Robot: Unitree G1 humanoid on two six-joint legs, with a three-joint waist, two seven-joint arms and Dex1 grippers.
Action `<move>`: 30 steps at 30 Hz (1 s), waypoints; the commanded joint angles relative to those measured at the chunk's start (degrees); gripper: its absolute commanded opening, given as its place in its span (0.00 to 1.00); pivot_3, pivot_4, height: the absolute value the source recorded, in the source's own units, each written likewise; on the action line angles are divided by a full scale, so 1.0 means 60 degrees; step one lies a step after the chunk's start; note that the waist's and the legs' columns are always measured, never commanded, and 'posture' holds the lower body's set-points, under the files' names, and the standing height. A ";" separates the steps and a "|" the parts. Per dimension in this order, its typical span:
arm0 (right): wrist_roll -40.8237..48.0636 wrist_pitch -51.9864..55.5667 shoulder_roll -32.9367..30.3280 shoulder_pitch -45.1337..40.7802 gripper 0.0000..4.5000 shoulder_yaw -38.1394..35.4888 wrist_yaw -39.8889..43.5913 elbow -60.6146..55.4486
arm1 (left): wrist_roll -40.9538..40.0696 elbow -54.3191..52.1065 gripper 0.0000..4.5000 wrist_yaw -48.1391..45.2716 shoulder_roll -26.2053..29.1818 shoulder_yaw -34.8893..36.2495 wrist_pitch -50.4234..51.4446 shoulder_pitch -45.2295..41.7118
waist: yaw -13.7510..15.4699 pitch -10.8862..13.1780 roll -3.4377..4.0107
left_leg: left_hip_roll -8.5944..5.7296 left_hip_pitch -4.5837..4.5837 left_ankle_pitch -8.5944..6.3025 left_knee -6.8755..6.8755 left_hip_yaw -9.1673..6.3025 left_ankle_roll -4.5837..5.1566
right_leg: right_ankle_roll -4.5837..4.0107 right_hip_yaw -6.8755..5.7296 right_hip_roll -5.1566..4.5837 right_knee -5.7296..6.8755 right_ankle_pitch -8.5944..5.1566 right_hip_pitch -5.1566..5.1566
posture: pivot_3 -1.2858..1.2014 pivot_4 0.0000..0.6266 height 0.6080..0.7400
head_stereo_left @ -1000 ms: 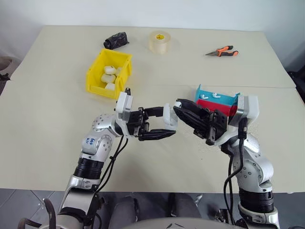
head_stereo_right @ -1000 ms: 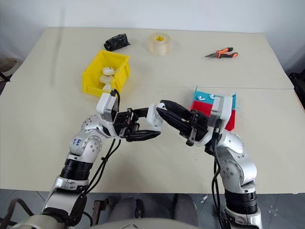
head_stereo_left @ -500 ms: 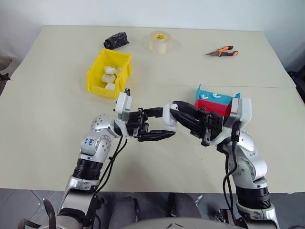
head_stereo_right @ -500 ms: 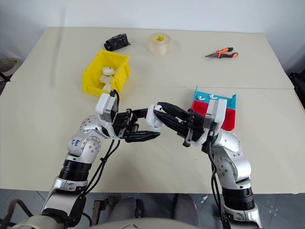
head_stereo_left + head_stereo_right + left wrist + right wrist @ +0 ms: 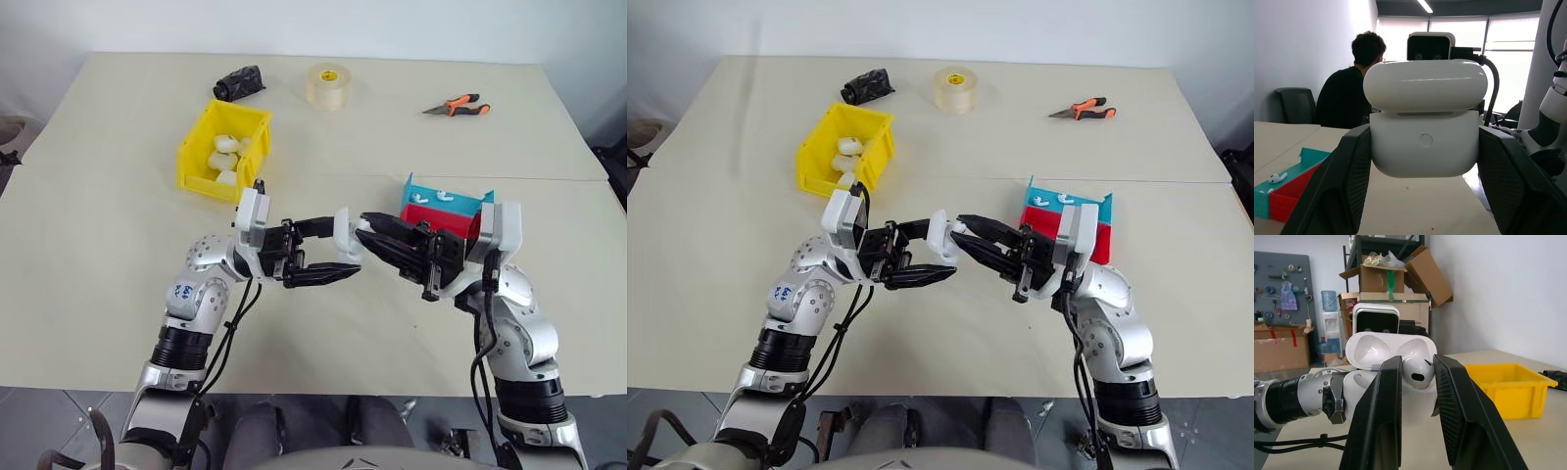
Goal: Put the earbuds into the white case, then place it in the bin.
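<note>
Holding the white case (image 5: 345,229) above the table (image 5: 118,245), your left pincer (image 5: 338,247) is clamped on the case body from both sides, one black finger (image 5: 1347,171) against each side wall. You can see in the left wrist view that the lid is raised above the body, and the right wrist view shows you the two hollow cups inside that lid.

Your right pincer (image 5: 364,227) comes in from the opposite side, tip to tip with the left one, so the case sits directly in front of its fingertips. Its fingers (image 5: 1382,411) are squeezed on one of the earbuds (image 5: 1418,370), a glossy white bud with its rounded head poking up between them. That bud is right at the open mouth of the case, just under the lid; you cannot tell whether it already touches the case.

Behind your right pincer, close to its wrist, sits the blue tray (image 5: 446,199) with more small white earbuds lying on it, and the red tray (image 5: 439,217) is stacked right against it. The bin (image 5: 223,152) lies beyond your left pincer, well apart from it, with several white cases inside. Far past both pincers you have a roll of clear tape (image 5: 329,85), a black crumpled object (image 5: 239,82) and orange-handled pliers (image 5: 457,105). A person (image 5: 1354,85) sits in the background of the left wrist view.
</note>
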 commanded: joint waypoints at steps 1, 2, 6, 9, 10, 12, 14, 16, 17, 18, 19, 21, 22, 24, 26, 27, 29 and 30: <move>-0.0195 0.0202 -0.0170 -0.0025 0.22 0.0265 0.0111 0.0104 | 0.0008 -0.0573 0.62 -0.0275 -0.0093 -0.0191 -0.0475 -0.0150 | -0.0001 0.0000 0.0000 | 0.0000 0.0000 0.0000 0.0000 0.0000 0.0000 | 0.0000 -0.0001 0.0000 0.0000 0.0000 0.0000 | 0.52 0.24 1.00; -0.0187 0.0254 -0.0182 -0.0108 0.22 0.0270 0.0077 0.0128 | 0.0079 -0.0556 0.62 -0.0362 -0.0066 -0.0235 -0.0546 -0.0137 | -0.0002 0.0000 0.0000 | 0.0000 0.0000 0.0000 0.0000 0.0001 0.0000 | 0.0000 -0.0001 0.0000 0.0000 0.0000 0.0000 | 0.52 0.24 1.00; 0.0512 0.1510 -0.0605 -0.0389 0.26 0.0304 0.0076 -0.0020 | 0.0298 -0.0470 0.62 -0.0561 -0.0030 -0.0372 -0.0764 -0.0085 | -0.0001 0.0000 0.0000 | 0.0000 0.0001 0.0000 0.0000 0.0001 0.0000 | 0.0000 -0.0001 0.0000 0.0001 0.0000 -0.0001 | 0.52 0.24 1.00; 0.0708 0.1766 -0.0802 -0.0441 0.42 0.0260 0.0256 -0.0045 | 0.0363 -0.0438 0.62 -0.0585 -0.0093 -0.0396 -0.0839 -0.0069 | 0.0040 0.0000 -0.0001 | 0.0000 -0.0001 0.0000 0.0004 -0.0003 0.0000 | 0.0000 -0.0003 0.0000 -0.0001 0.0000 0.0004 | 0.52 0.24 1.00; 0.0553 0.1577 -0.0800 -0.0451 0.50 0.0227 0.0272 0.0011 | 0.0385 -0.0426 0.62 -0.0581 -0.0112 -0.0406 -0.0868 -0.0064 | 0.0042 0.0000 -0.0001 | 0.0000 -0.0002 0.0000 0.0004 -0.0002 0.0001 | 0.0000 -0.0002 0.0000 -0.0001 0.0000 0.0004 | 0.52 0.24 1.00; 0.0539 0.1595 -0.0973 -0.0455 0.65 0.0118 0.0376 0.0071 | 0.0439 -0.0395 0.62 -0.0598 -0.0112 -0.0421 -0.0960 -0.0029 | 0.0039 0.0000 -0.0001 | -0.0001 -0.0002 0.0000 0.0003 -0.0002 0.0001 | 0.0000 -0.0003 0.0000 -0.0002 0.0000 0.0004 | 0.52 0.24 1.00; 0.0502 0.1564 -0.1273 -0.0493 0.81 -0.0131 0.0519 0.0255 | 0.0503 -0.0371 0.62 -0.0620 -0.0041 -0.0393 -0.1067 0.0050 | 0.0025 0.0000 -0.0001 | -0.0001 -0.0001 0.0000 0.0002 0.0000 0.0001 | 0.0000 -0.0002 0.0000 -0.0002 0.0000 0.0004 | 0.52 0.24 1.00; 0.0416 0.1448 -0.1616 -0.0528 0.95 -0.0451 0.0646 0.0535 | 0.0606 -0.0364 0.62 -0.0601 0.0060 -0.0369 -0.1171 0.0131 | 0.0024 0.0000 -0.0001 | -0.0001 -0.0001 0.0000 0.0002 0.0002 0.0001 | 0.0000 -0.0001 0.0000 -0.0004 0.0000 0.0003 | 0.52 0.24 1.00; 0.0374 0.1436 -0.1972 -0.0496 1.00 -0.0708 0.0810 0.0735 | 0.0641 -0.0371 0.62 -0.0580 0.0156 -0.0294 -0.1240 0.0229 | 0.0037 0.0000 -0.0001 | 0.0000 -0.0001 0.0000 0.0002 0.0001 0.0001 | 0.0000 -0.0001 0.0000 -0.0003 0.0000 0.0004 | 0.52 0.24 1.00; 0.0266 0.1303 -0.2273 -0.0456 1.00 -0.0938 0.0955 0.0949 | 0.0675 -0.0371 0.62 -0.0558 0.0252 -0.0225 -0.1319 0.0335 | 0.0045 0.0000 -0.0001 | -0.0001 -0.0001 0.0000 0.0003 0.0001 0.0001 | 0.0000 0.0000 -0.0001 -0.0005 0.0000 0.0004 | 0.52 0.24 1.00; 0.0171 0.1197 -0.2617 -0.0369 1.00 -0.1157 0.1165 0.1166 | 0.0703 -0.0378 0.62 -0.0526 0.0302 -0.0199 -0.1376 0.0405 | 0.0062 0.0000 -0.0002 | -0.0001 -0.0002 -0.0001 0.0002 0.0003 0.0001 | 0.0000 0.0000 -0.0001 -0.0007 0.0000 0.0004 | 0.52 0.24 1.00; -0.0090 0.0839 -0.3061 -0.0214 1.00 -0.1437 0.1494 0.1536 | 0.0716 -0.0393 0.62 -0.0519 0.0495 -0.0102 -0.1478 0.0632 | 0.0128 0.0000 -0.0002 | -0.0001 -0.0003 -0.0001 0.0003 0.0007 0.0002 | 0.0000 0.0001 -0.0001 -0.0011 0.0000 0.0004 | 0.52 0.24 1.00; -0.0221 0.0635 -0.3202 -0.0146 1.00 -0.1536 0.1638 0.1703 | 0.0732 -0.0398 0.62 -0.0502 0.0562 -0.0095 -0.1532 0.0717 | 0.0166 0.0000 -0.0001 | -0.0001 -0.0002 -0.0001 0.0002 0.0008 0.0002 | 0.0000 0.0002 -0.0001 -0.0012 0.0000 0.0003 | 0.52 0.24 1.00; -0.0801 -0.0218 -0.3532 0.0239 1.00 -0.1864 0.1911 0.2262 | 0.0788 -0.0392 0.62 -0.0403 0.0741 0.0026 -0.1683 0.0938 | 0.0212 0.0000 -0.0002 | 0.0001 0.0001 -0.0001 0.0001 0.0013 0.0002 | 0.0000 0.0003 -0.0001 -0.0016 0.0000 0.0003 | 0.52 0.24 1.00; -0.1261 -0.1044 -0.3751 0.0725 1.00 -0.2223 0.2116 0.2903 | 0.0794 -0.0407 0.62 -0.0337 0.0849 0.0130 -0.1825 0.1098 | 0.0238 0.0000 -0.0002 | 0.0002 0.0000 -0.0001 0.0001 0.0019 0.0002 | 0.0002 0.0004 -0.0001 -0.0019 0.0001 0.0003 | 0.52 0.24 1.00; -0.1403 -0.1508 -0.3710 0.0905 1.00 -0.2466 0.2068 0.3184 | 0.0801 -0.0399 0.62 -0.0286 0.0869 0.0173 -0.1907 0.1151 | 0.0265 0.0001 -0.0003 | 0.0002 -0.0001 -0.0001 0.0001 0.0021 0.0003 | 0.0007 0.0004 -0.0001 -0.0026 0.0004 0.0005 | 0.52 0.24 1.00; -0.1499 -0.1990 -0.3661 0.1240 1.00 -0.2880 0.1930 0.3553 | 0.0847 -0.0376 0.62 -0.0169 0.0873 0.0234 -0.2058 0.1217 | 0.0310 0.0001 -0.0003 | 0.0001 -0.0004 -0.0003 0.0004 0.0020 0.0007 | 0.0020 0.0003 -0.0001 -0.0045 0.0011 0.0014 | 0.52 0.24 1.00; -0.1628 -0.2340 -0.3640 0.1366 1.00 -0.3017 0.1874 0.3750 | 0.0888 -0.0353 0.62 -0.0130 0.0869 0.0258 -0.2170 0.1240 | 0.0311 0.0001 -0.0002 | 0.0001 -0.0003 -0.0002 0.0004 0.0022 0.0011 | 0.0033 0.0003 -0.0001 -0.0060 0.0017 0.0022 | 0.52 0.24 1.00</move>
